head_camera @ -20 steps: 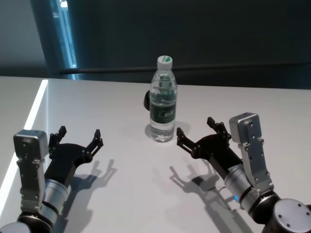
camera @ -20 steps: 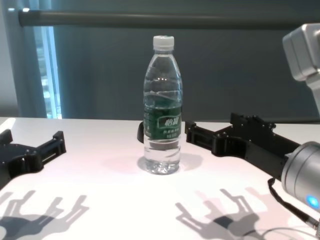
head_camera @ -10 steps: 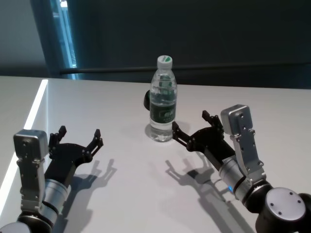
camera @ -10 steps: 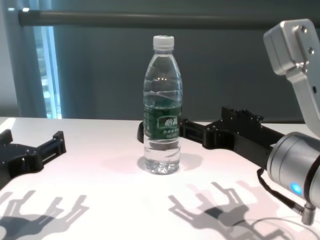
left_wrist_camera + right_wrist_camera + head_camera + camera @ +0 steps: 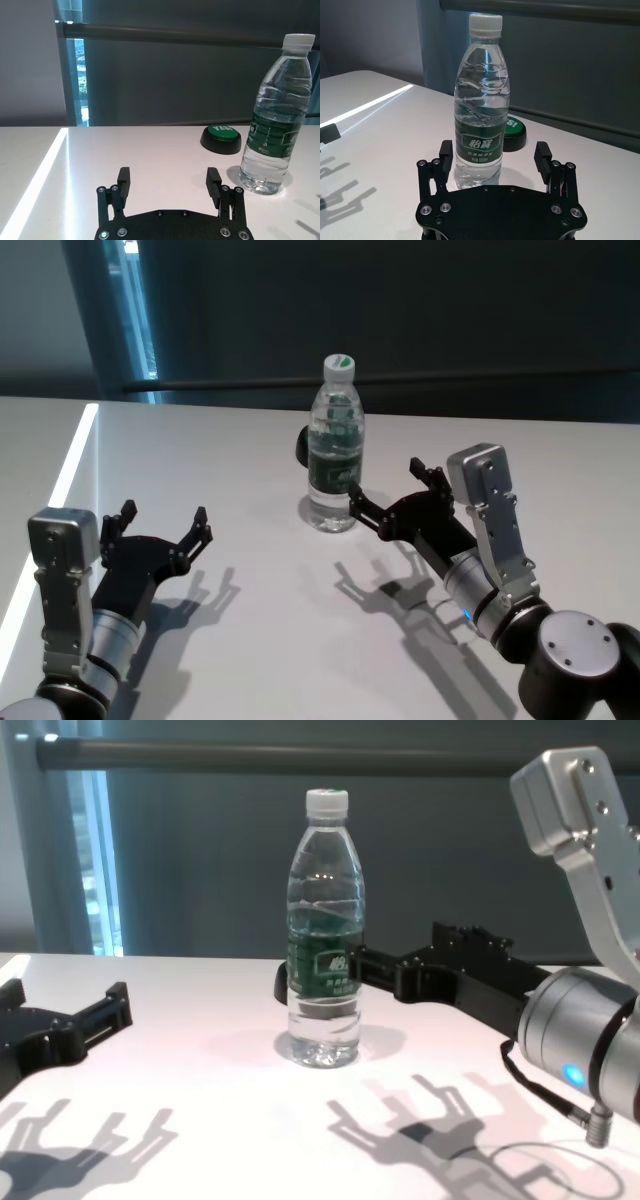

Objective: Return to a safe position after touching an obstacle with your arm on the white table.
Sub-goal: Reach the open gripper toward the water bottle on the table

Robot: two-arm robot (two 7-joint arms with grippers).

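Note:
The obstacle, a clear water bottle (image 5: pixel 334 455) with a white cap and a dark green label, stands upright on the white table (image 5: pixel 200 440). My right gripper (image 5: pixel 385 485) is open and empty, just right of the bottle. One fingertip (image 5: pixel 352 960) reaches the label's edge; I cannot tell whether it touches. In the right wrist view the bottle (image 5: pixel 481 100) stands just ahead of the open gripper (image 5: pixel 494 147), nearer one finger. My left gripper (image 5: pixel 164 512) is open and empty, low over the table's near left, well apart from the bottle (image 5: pixel 272 125).
A round black button with a green top (image 5: pixel 221 137) sits on the table just behind the bottle. A bright streak of light on the table runs beside my left arm. A dark rail (image 5: pixel 300 758) crosses behind the table.
My right arm has moved forward and to the left, bringing its open gripper up to the bottle's side. The bottle still stands upright in place. The left arm has not moved.

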